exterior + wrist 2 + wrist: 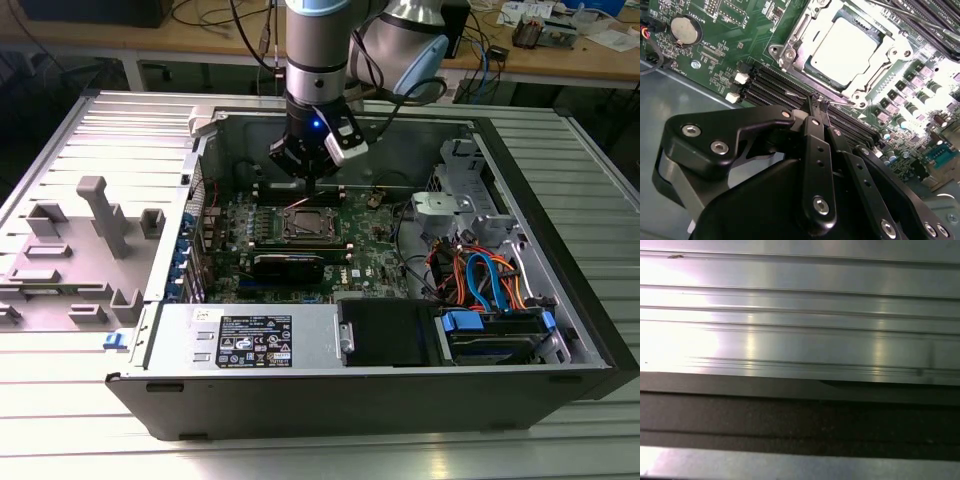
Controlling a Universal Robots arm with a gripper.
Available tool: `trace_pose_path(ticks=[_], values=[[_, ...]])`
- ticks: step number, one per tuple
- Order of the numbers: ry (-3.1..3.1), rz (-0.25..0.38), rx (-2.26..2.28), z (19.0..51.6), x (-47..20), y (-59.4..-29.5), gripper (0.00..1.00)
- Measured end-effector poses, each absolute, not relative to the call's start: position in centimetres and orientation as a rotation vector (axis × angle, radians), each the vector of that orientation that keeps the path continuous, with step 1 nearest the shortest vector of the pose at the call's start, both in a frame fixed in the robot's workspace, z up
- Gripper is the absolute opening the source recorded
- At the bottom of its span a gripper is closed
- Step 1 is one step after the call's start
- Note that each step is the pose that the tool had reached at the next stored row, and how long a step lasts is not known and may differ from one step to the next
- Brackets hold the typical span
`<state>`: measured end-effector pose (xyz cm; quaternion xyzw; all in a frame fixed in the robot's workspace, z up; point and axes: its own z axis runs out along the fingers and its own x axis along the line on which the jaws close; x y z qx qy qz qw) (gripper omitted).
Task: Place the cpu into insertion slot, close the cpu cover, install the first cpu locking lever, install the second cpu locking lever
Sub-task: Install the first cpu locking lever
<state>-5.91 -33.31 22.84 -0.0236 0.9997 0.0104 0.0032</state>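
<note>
Gripper (312,186) low inside the open computer case (400,400), just above the motherboard (370,250). Fingers (815,135) drawn narrow, tips almost meeting at a thin locking lever (847,101) along the socket edge; actual pinch not discernible. Cpu (842,47) seated in the socket, framed by the cpu cover (807,34) lying flat over it. Black memory slots (772,80) directly under the fingertips, beside the socket. Coin battery (685,29) well apart. Power supply (250,340) along the near wall. Orange and blue cables (480,285) toward the exterior view's right. Grey plastic fixtures (100,215) outside the case, on the exterior view's left. Ribbed metal surface (800,315) in the first wrist view.
</note>
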Motion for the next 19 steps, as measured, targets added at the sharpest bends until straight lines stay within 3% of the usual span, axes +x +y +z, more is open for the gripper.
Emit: trace_pose_path(ticks=[19], values=[[3.134, 0.033, -0.074, 21.5, -4.7, -33.3, 0.11]])
